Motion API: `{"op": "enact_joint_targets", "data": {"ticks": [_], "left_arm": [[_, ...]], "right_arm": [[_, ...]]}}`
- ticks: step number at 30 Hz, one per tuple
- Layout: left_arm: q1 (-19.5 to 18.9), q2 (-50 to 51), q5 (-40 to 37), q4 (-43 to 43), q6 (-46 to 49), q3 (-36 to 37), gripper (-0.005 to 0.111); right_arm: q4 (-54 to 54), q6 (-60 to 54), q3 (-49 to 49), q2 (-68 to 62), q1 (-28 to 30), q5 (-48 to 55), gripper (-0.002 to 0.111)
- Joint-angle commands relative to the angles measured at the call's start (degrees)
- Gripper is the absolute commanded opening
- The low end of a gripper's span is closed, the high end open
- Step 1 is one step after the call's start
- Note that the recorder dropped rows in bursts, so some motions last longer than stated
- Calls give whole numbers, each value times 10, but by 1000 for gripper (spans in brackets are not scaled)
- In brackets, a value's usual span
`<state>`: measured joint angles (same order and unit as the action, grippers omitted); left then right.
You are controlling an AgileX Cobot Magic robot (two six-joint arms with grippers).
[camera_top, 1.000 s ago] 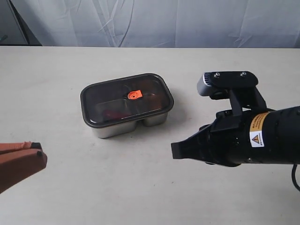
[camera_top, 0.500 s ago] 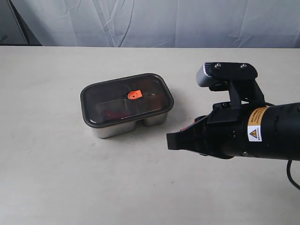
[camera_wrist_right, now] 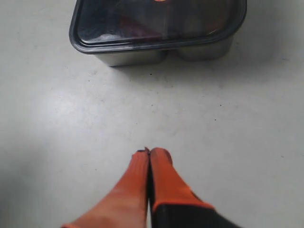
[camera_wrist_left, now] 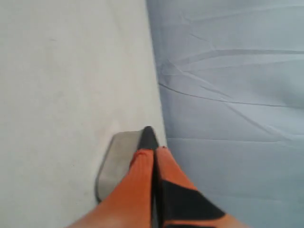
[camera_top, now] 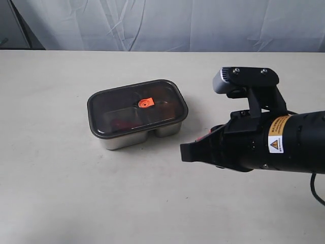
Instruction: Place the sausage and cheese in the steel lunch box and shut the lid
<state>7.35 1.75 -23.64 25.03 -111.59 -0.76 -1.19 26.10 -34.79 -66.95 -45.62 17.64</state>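
The steel lunch box (camera_top: 140, 135) (camera_wrist_right: 137, 58) sits left of centre on the table, with the dark translucent lid (camera_top: 133, 109) (camera_wrist_right: 156, 23) lying flat on it, orange valve tab (camera_top: 145, 102) in the middle. A dim red shape, the sausage (camera_top: 121, 123), shows through the lid; the cheese is hidden. My right gripper (camera_wrist_right: 148, 153) is shut and holds nothing; it hovers over bare table a short way from the box's front wall. In the exterior view its tip (camera_top: 187, 151) is right of the box. My left gripper (camera_wrist_left: 151, 147) is shut and empty, out of the exterior view, near the table's edge.
A pale blue-grey cloth backdrop (camera_top: 167, 23) (camera_wrist_left: 228, 71) hangs behind the table's far edge. The right arm's black body (camera_top: 274, 145) with its camera housing (camera_top: 244, 84) fills the right side. The beige tabletop (camera_top: 76, 193) stretches round the box.
My left gripper has withdrawn from the lower left of the exterior view and is gone from it. The right arm shifted slightly left toward the box, then held still.
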Motion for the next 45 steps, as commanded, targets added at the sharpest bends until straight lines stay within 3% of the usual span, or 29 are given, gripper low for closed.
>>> {"op": "enact_joint_targets", "data": {"ticks": [1,3,7,11,16,23,29,34,45], "left_arm": [[-15,-17,-6,17,185,7,0],[-22,-17,35,14,356,8,0],[-22,-17,59,31,485,8,0],[-22,-17,59,85,488,8,0],[-22,-17,59,86,488,8,0],[-22,-17,57,86,488,8,0],[-22,-17,57,86,488,8,0],[-22,-17,57,86,488,8,0],[-22,-17,57,86,488,8,0]], "right_arm": [[2,1,2,3,-1,-20,-1],[2,1,2,3,-1,-21,-1],[2,1,2,3,-1,-19,-1],[2,1,2,3,-1,-19,-1],[2,1,2,8,-1,-19,-1],[27,-8,18,114,14,-48,-1],[3,-5,97,198,123,-196,-1],[-24,-5,159,267,217,-190,-1],[5,-6,332,540,350,-176,-1]]}}
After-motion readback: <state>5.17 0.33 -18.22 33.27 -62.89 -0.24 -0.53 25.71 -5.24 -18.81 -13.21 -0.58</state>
